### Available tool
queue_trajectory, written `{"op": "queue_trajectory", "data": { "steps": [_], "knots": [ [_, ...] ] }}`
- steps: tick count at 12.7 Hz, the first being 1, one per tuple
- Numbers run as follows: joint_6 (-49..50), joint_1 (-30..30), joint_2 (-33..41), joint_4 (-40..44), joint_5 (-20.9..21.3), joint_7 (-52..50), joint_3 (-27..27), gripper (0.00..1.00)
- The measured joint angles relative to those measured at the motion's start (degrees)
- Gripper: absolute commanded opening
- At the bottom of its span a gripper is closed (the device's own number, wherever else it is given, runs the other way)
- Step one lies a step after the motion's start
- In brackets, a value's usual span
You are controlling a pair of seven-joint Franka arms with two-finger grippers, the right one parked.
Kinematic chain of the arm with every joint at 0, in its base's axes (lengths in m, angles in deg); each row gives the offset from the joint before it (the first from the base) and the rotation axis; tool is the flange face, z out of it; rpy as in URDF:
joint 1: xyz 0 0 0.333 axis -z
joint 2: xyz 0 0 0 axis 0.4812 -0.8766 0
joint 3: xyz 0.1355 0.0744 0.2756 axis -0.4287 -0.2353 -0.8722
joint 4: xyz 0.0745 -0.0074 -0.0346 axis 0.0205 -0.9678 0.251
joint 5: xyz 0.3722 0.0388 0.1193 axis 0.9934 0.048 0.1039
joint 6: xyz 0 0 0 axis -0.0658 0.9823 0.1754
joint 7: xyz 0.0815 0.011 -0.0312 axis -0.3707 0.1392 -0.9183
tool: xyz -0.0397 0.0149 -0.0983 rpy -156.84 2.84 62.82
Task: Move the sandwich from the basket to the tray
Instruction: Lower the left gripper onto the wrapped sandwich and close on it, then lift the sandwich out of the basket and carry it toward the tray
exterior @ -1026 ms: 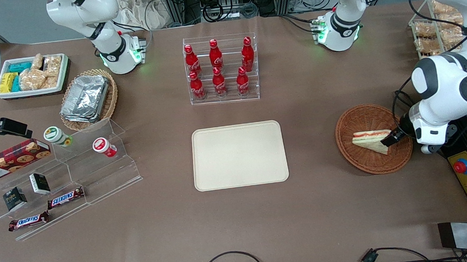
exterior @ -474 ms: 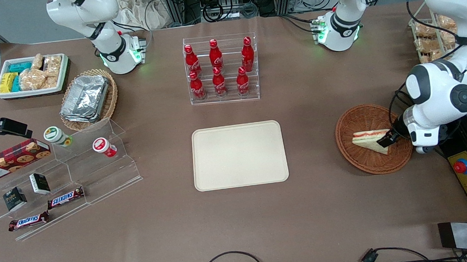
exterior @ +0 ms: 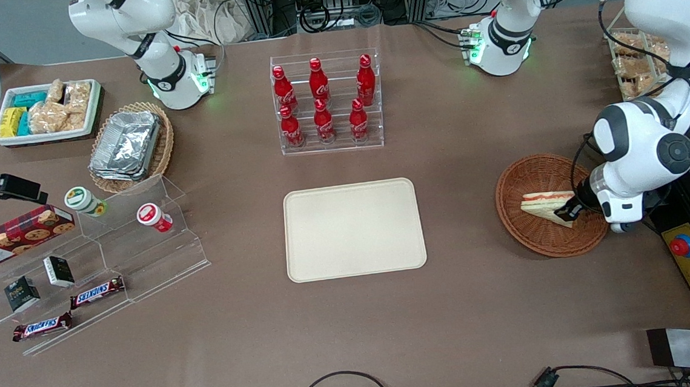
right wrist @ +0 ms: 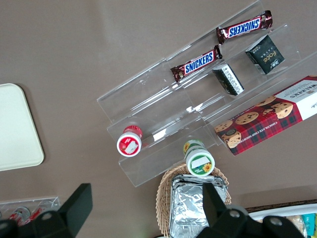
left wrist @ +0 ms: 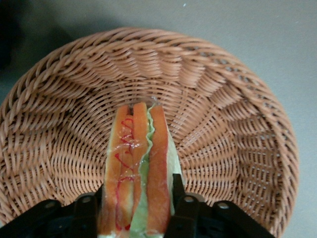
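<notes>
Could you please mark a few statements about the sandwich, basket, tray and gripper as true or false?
1. The sandwich lies in the basket. True.
2. The tray already holds the sandwich. False: the tray is bare and the sandwich is in the basket.
3. The gripper has a finger on each side of the sandwich. True: the wrist view shows the wedge between the two fingers.
4. The basket stands on the tray. False: it stands on the table, apart from the tray, toward the working arm's end.
5. The sandwich's filling is hidden. False: red and pale green layers show between the bread.
</notes>
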Motion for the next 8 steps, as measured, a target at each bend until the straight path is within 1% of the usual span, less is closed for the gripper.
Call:
{"op": "queue_trajectory", "data": {
  "steps": [2,3,6,8],
  "knots": [
    [2.27,0.02,0.14,1.96,0.03,1.39,0.16,0.0],
    [5.59,0.03,0.41,3.82,0.04,2.75,0.22,0.0],
    [22.07,0.02,2.64,12.71,0.03,5.78,1.17,0.0],
    [34.2,0.05,4.74,20.66,-0.02,6.87,3.74,0.0]
  ]
}}
